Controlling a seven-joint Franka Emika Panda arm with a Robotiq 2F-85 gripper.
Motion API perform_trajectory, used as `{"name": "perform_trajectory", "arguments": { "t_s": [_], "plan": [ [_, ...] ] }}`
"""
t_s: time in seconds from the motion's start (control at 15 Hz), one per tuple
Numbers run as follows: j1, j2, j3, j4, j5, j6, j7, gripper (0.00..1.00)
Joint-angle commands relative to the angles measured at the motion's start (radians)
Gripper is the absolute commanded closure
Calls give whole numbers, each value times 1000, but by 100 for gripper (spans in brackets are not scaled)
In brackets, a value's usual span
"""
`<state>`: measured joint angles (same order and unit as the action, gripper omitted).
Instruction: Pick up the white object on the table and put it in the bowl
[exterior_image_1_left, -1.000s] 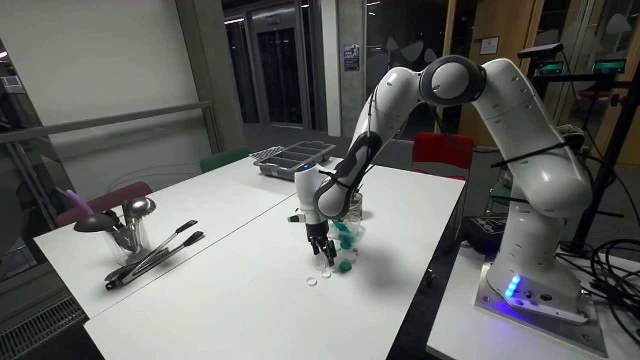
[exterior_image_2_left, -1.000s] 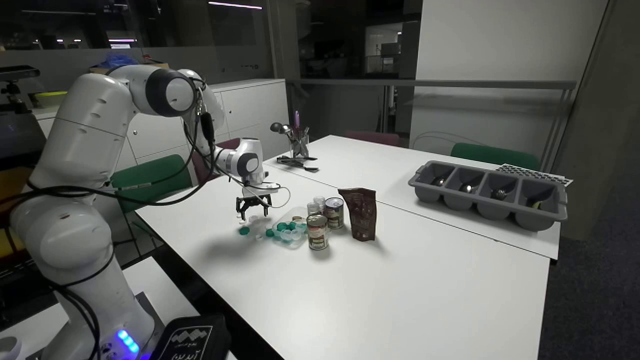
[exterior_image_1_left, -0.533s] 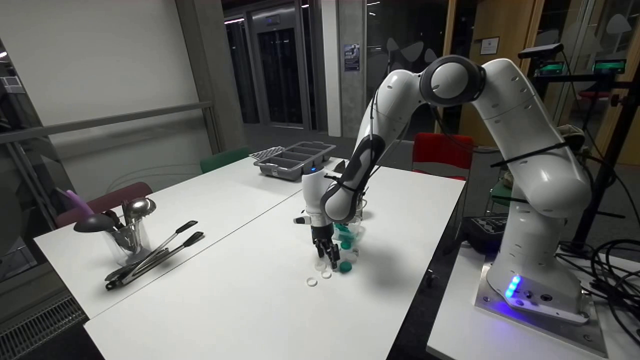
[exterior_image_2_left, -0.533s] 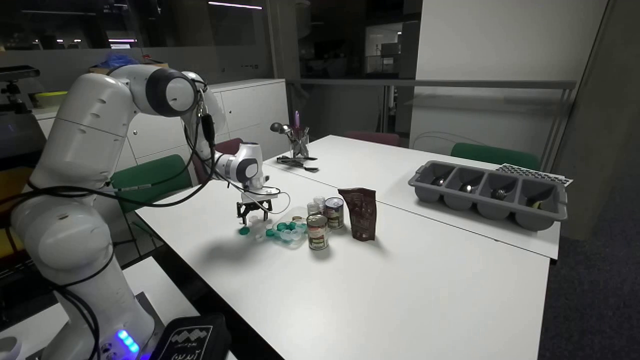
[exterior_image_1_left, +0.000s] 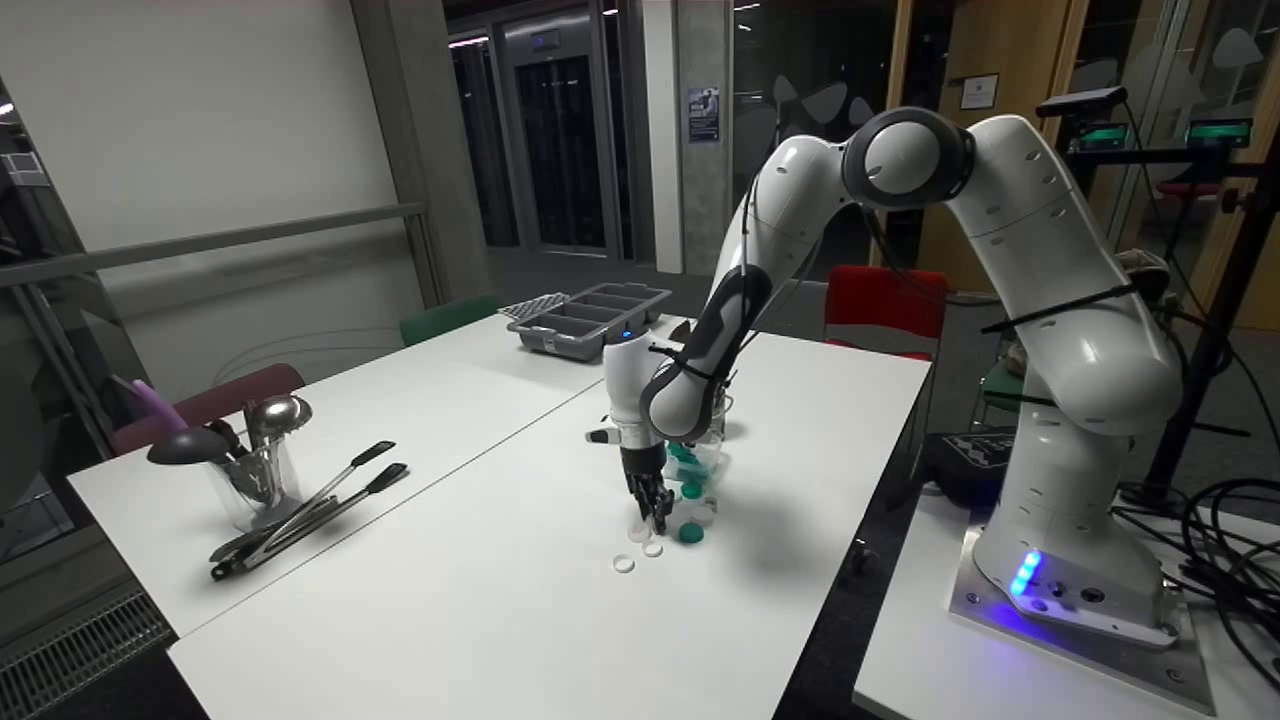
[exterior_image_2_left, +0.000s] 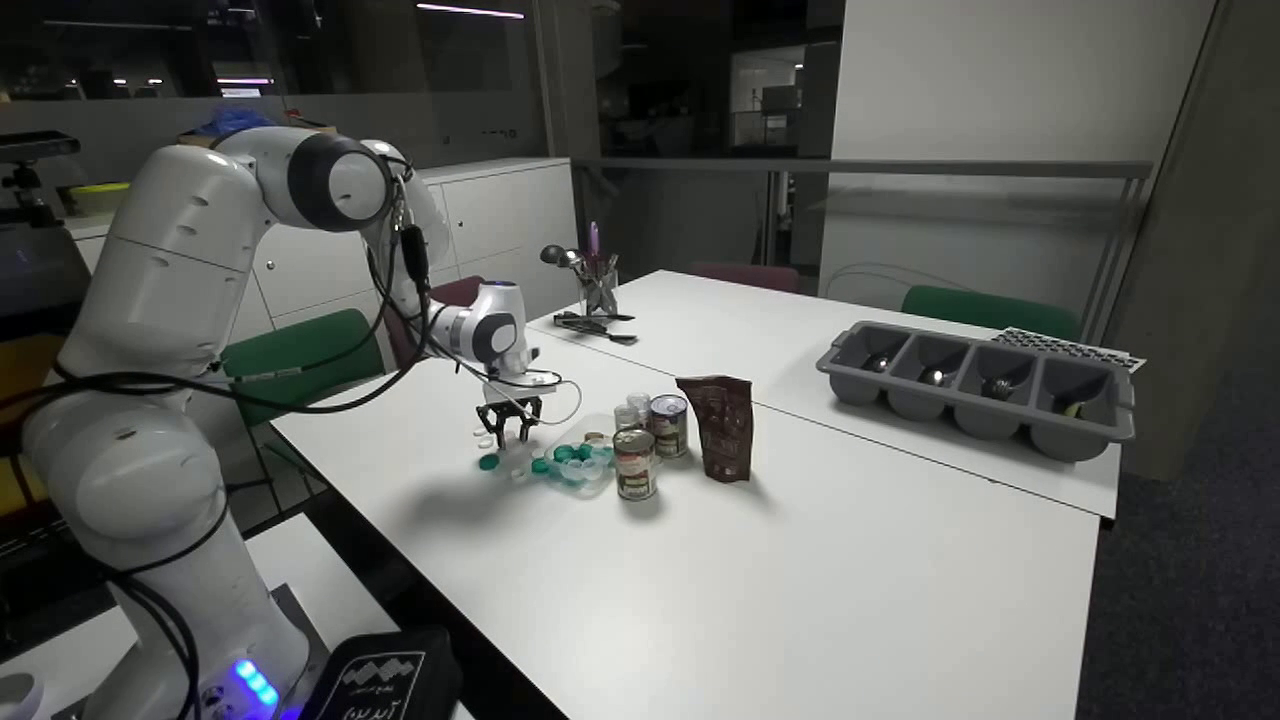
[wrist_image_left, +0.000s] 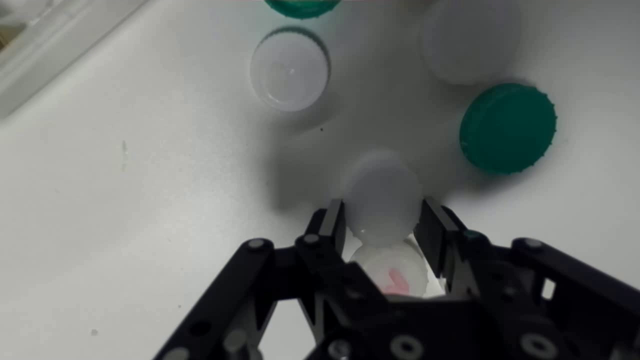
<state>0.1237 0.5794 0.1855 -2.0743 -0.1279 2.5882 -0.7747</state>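
Observation:
In the wrist view my gripper (wrist_image_left: 384, 204) has a pad against each side of a round white object (wrist_image_left: 382, 197), a cap-like disc, closed onto it. In an exterior view the fingertips of the gripper (exterior_image_2_left: 513, 440) are down close to the table top. A second whitish cap with a pink mark (wrist_image_left: 400, 272) shows just behind the held one, partly covered by the gripper body. The bowl appears to be the clear shallow tub (exterior_image_2_left: 590, 487) with several green caps in it; its edge (wrist_image_left: 55, 50) enters the wrist view at upper left.
Loose caps lie around the gripper: a green cap (wrist_image_left: 509, 129), an upturned white cap (wrist_image_left: 290, 72) and white rings (exterior_image_1_left: 624, 564). Past the tub stand a food can (exterior_image_2_left: 635, 465), another can (exterior_image_2_left: 669, 425) and a brown pouch (exterior_image_2_left: 722, 430). Farther off is a grey cutlery tray (exterior_image_2_left: 980, 385).
My gripper has lowered and shifted slightly toward the arm's base. Its jaws, wide apart before, have come together onto the white object.

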Motion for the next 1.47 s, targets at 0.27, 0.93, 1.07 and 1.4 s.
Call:
{"name": "perform_trajectory", "arguments": {
  "t_s": [0.27,0.93,1.07,1.4],
  "plan": [
    [-3,-67,-6,-84,-34,32,85,86],
    [18,-292,-37,-260,-173,15,345,86],
    [18,-326,-61,-277,-246,54,359,86],
    [61,-368,-153,-268,-445,139,634,86]
  ]
}}
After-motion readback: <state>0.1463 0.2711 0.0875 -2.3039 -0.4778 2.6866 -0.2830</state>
